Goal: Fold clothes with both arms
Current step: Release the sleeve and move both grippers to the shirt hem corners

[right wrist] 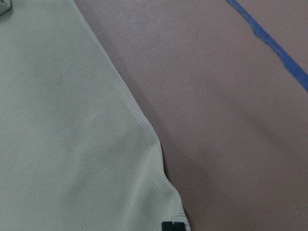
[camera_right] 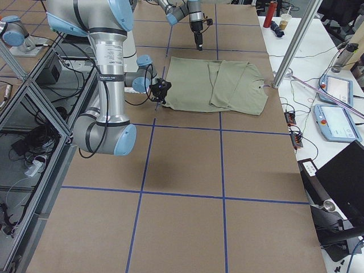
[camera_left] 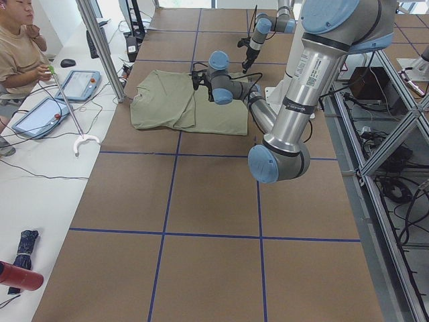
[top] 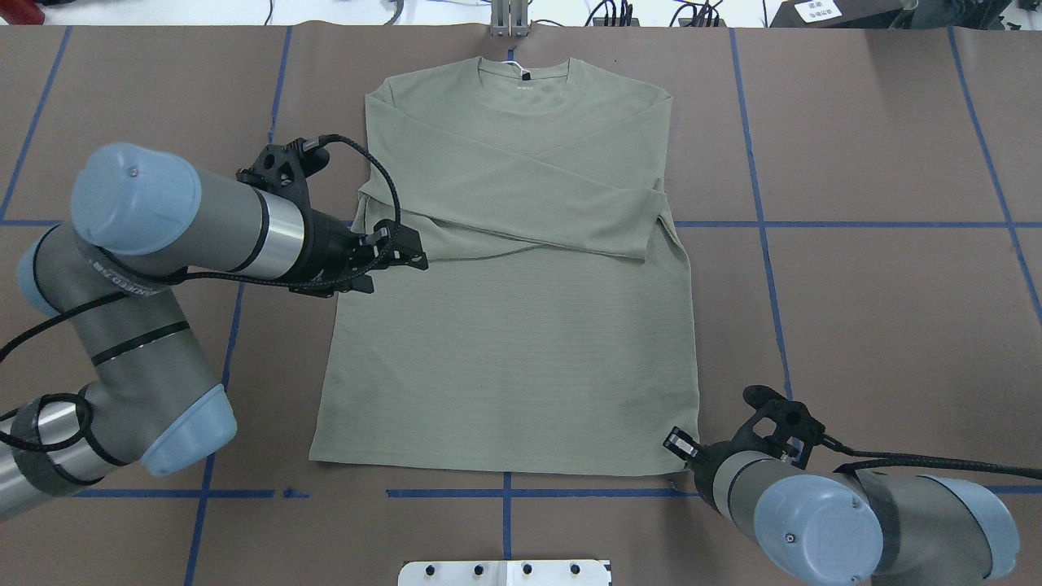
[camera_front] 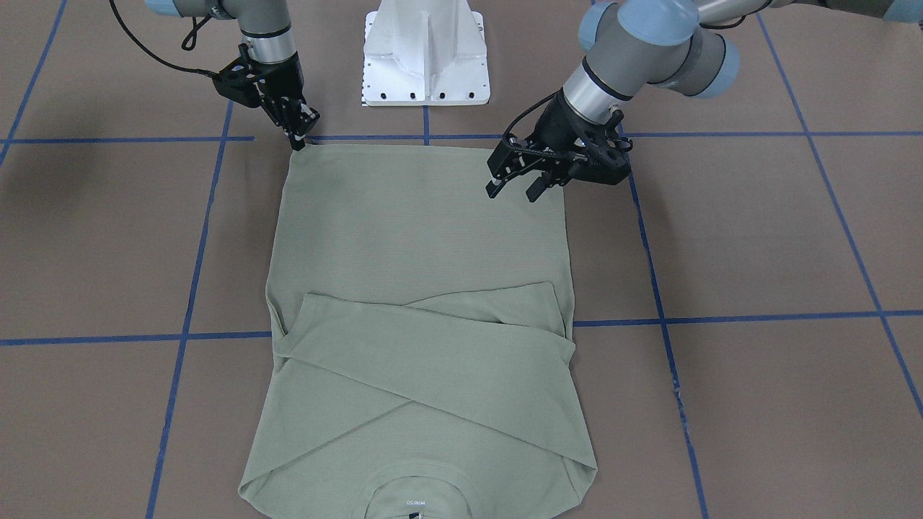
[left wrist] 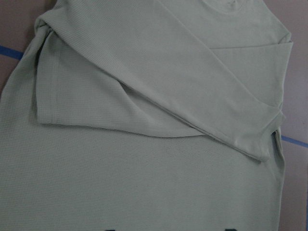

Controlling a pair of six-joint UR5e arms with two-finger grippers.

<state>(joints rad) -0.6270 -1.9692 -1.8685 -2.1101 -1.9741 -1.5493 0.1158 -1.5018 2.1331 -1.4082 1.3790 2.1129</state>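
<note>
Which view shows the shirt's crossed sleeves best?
Exterior front-facing: both crossed sleeves lie whole and unblocked. Overhead shows them, but the left gripper overlaps one cuff. Left wrist gives a close-up, shoulders cropped. Side views show them small; right wrist shows only the shirt at its hem corner.

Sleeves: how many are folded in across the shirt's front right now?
2. The top sleeve runs from the shoulder on the robot's left down to the shirt's opposite edge; the under sleeve crosses beneath it, cuff toward the robot's left.
</note>
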